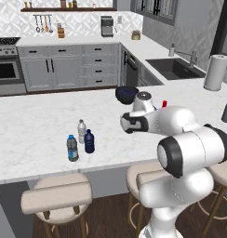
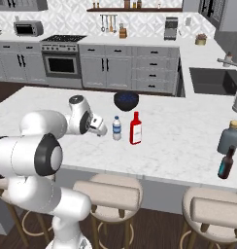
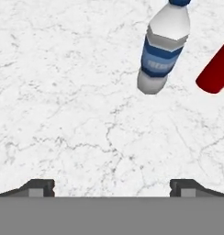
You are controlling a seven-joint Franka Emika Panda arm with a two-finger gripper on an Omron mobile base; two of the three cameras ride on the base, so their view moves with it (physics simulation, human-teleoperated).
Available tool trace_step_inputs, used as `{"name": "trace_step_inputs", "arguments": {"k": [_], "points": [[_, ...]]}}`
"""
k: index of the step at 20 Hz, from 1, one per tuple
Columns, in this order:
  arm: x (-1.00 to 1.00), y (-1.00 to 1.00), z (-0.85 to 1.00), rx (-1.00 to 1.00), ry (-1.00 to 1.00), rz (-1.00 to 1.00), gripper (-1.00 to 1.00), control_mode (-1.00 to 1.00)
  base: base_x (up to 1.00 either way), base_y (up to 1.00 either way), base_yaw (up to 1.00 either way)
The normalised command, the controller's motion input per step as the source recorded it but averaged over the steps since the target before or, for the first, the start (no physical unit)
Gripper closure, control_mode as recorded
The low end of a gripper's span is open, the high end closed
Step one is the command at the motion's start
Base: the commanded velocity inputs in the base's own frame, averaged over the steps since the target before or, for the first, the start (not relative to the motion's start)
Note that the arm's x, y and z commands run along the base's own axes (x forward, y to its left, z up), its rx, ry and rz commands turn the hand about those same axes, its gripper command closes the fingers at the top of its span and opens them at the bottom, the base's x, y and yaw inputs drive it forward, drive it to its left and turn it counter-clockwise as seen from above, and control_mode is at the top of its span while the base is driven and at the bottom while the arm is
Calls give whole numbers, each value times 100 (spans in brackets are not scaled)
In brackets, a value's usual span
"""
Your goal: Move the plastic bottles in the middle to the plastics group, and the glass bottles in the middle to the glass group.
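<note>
The end effector (image 3: 112, 186) is held released, its two finger tips set wide apart at the bottom of the hand view with nothing between them, above bare marble tabletop (image 3: 63, 92). The small clear water bottle (image 3: 160, 50) with the blue label band lies toward one o'clock from it, apart from the fingers, and a red bottle (image 3: 215, 69) stands just beside it at about two o'clock. For a clean grasp, the end effector is best shifted toward one o'clock until the bottle's body is centred between the fingers, with the red bottle kept outside them. In the left base view the plastics group (image 1: 80, 142) is seen well apart, at about nine o'clock.
</note>
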Motion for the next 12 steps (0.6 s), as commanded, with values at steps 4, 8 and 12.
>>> {"name": "trace_step_inputs", "arguments": {"k": [4,8,12], "points": [[27,-29,11,-2,-1,-22,-100,-100,0,0,0],[18,-37,18,0,0,-13,-100,-100,0,0,0],[15,-38,17,0,-2,-6,-100,-100,0,0,0]]}}
